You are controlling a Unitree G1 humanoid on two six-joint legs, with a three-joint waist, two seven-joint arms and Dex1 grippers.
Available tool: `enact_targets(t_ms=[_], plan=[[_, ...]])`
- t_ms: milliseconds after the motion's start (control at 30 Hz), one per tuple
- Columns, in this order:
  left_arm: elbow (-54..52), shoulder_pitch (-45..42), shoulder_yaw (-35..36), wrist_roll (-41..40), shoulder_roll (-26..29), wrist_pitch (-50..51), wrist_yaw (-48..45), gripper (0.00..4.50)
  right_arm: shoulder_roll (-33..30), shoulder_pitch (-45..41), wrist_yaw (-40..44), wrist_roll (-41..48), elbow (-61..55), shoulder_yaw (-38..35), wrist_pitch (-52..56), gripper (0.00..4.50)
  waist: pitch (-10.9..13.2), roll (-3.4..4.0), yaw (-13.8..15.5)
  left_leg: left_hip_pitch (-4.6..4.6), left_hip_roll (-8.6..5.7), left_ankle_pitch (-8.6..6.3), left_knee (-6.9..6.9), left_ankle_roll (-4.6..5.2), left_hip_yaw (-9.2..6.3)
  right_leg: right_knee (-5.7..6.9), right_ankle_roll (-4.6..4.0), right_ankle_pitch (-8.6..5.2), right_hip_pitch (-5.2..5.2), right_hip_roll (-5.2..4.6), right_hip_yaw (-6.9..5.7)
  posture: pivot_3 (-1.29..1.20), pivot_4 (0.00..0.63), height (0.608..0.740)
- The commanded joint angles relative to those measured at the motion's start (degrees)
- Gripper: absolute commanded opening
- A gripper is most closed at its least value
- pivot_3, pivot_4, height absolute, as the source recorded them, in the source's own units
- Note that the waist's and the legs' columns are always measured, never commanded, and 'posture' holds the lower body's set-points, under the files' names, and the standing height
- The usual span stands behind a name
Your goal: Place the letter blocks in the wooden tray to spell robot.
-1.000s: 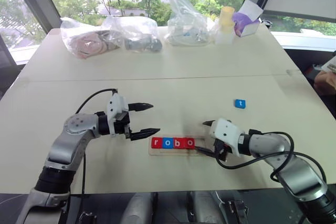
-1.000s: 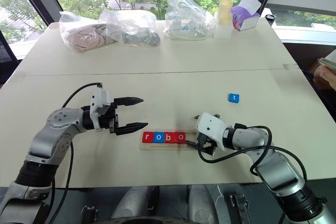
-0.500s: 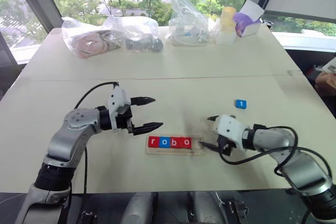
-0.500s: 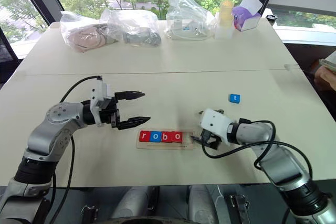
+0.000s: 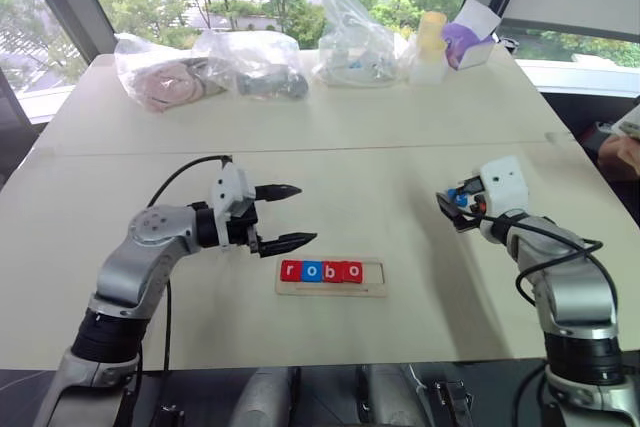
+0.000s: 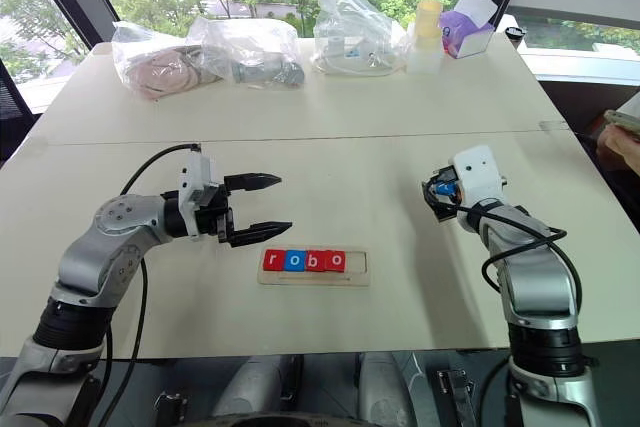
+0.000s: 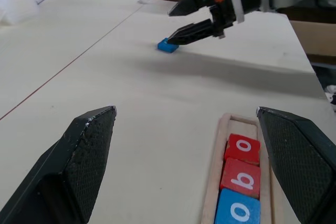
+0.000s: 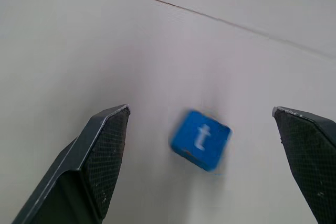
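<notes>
The wooden tray [image 5: 375, 276] lies near the table's front edge. In it sit several letter blocks [image 5: 321, 270] reading r, o, b, o, in red, blue, red, red. Its right end slot is bare. A blue t block [image 8: 201, 139] lies flat on the table, farther back and to the right. My right gripper [image 5: 452, 209] hovers open just over the t block, which shows between the fingers [image 8: 105, 150] without touching them. My left gripper [image 5: 307, 213] hangs open and empty just left of the tray, pointing right above the r end.
Clear plastic bags [image 5: 250, 62] with items, a yellow-capped bottle [image 5: 430, 47] and a purple and white box [image 5: 470, 37] line the table's far edge. A seam [image 5: 300, 152] crosses the tabletop. A person's hand [image 5: 625, 152] shows at the right edge.
My right gripper has left the tray's right end, swung right and back and risen, and now points at the t block. The left gripper has hardly moved.
</notes>
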Motion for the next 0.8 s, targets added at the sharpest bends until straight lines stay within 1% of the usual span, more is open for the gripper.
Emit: enact_targets(t_ms=[33,267,433,467,533,567,633,667,700,733,800], plan=[[-0.22,0.06,0.28,-0.19,-0.27,-1.91,-0.19,4.50,3.31,-2.85,-3.83,1.17,1.56,-2.90,2.60,4.43,-0.01,0.01,-0.06,0.00,0.00,0.00,0.00,0.00,0.00,0.00,0.00,0.00,0.00,0.00,0.00,0.00,0.150,0.740],[-0.32,0.67,0.59,-0.16,-0.20,-2.46,0.18,4.50,7.25,-6.95,-5.94,3.93,8.09,-4.87,4.60,4.43,-0.01,0.03,-0.32,0.00,-0.01,0.00,-0.01,0.00,0.00,0.01,-0.01,0.01,0.00,0.02,0.00,0.00,0.150,0.740],[-0.74,1.37,0.82,-0.20,0.03,-2.66,0.60,4.50,8.41,-8.75,-8.31,4.13,11.98,-5.61,4.88,4.43,-0.01,0.04,-1.10,0.01,-0.01,0.01,-0.01,0.00,0.00,0.03,0.00,0.02,0.01,0.02,-0.01,0.00,0.150,0.740],[-0.78,1.42,0.81,-0.20,0.05,-2.69,0.64,4.50,8.34,-8.82,-8.33,4.31,12.08,-5.65,4.97,4.20,-0.01,0.04,-1.13,0.01,-0.01,0.01,0.01,0.00,0.00,0.03,0.00,0.02,0.02,0.02,-0.01,0.00,0.150,0.740],[-0.74,1.67,0.93,-0.22,0.10,-2.86,0.75,4.50,9.23,-9.21,-9.14,5.20,12.00,-6.71,6.65,3.50,-0.01,0.04,-1.16,0.01,-0.01,0.01,0.01,0.01,0.00,0.03,0.00,0.02,0.02,0.02,0.00,0.00,0.150,0.740],[-0.73,1.75,0.95,-0.22,0.13,-2.96,0.78,4.50,9.44,-9.29,-9.37,5.47,11.90,-6.96,7.19,3.04,-0.01,0.04,-1.19,0.02,-0.01,0.01,0.00,0.01,0.00,0.03,0.00,0.02,0.02,0.03,0.00,0.00,0.150,0.740],[-0.59,1.88,0.92,-0.23,0.14,-3.17,0.82,4.50,9.60,-9.12,-9.79,5.67,11.23,-7.08,8.19,1.94,-0.02,0.04,-1.22,0.02,0.00,0.01,0.00,0.01,0.00,0.03,0.00,0.02,0.02,0.03,0.00,0.00,0.150,0.740],[-0.57,1.94,0.89,-0.24,0.14,-3.24,0.85,4.50,9.61,-9.03,-9.98,5.72,10.88,-7.14,8.67,1.47,-0.02,0.04,-1.23,0.02,0.00,0.01,0.00,0.01,0.00,0.03,0.00,0.02,0.02,0.03,0.00,0.00,0.150,0.740],[-0.53,1.98,0.85,-0.27,0.11,-3.32,0.84,4.50,9.57,-8.72,-10.09,5.94,9.61,-7.16,9.63,1.16,-0.02,0.04,-1.27,0.02,0.00,0.01,0.00,0.01,0.00,0.03,0.00,0.02,0.01,0.03,-0.01,0.00,0.150,0.740],[-0.52,2.01,0.82,-0.30,0.09,-3.37,0.84,4.50,9.53,-8.52,-10.18,6.15,8.70,-7.17,10.32,1.17,-0.02,0.05,-1.27,0.02,0.01,0.01,-0.01,0.01,0.00,0.04,0.00,0.02,0.01,0.04,0.00,0.00,0.150,0.740],[-0.06,1.79,0.59,-0.32,-0.03,-3.73,0.40,4.50,8.22,-5.97,-9.05,7.07,2.17,-6.02,14.07,1.17,-0.03,0.06,-1.23,0.03,0.01,0.01,-0.01,0.01,0.00,0.05,0.00,0.02,0.01,0.04,0.00,0.00,0.150,0.740]])
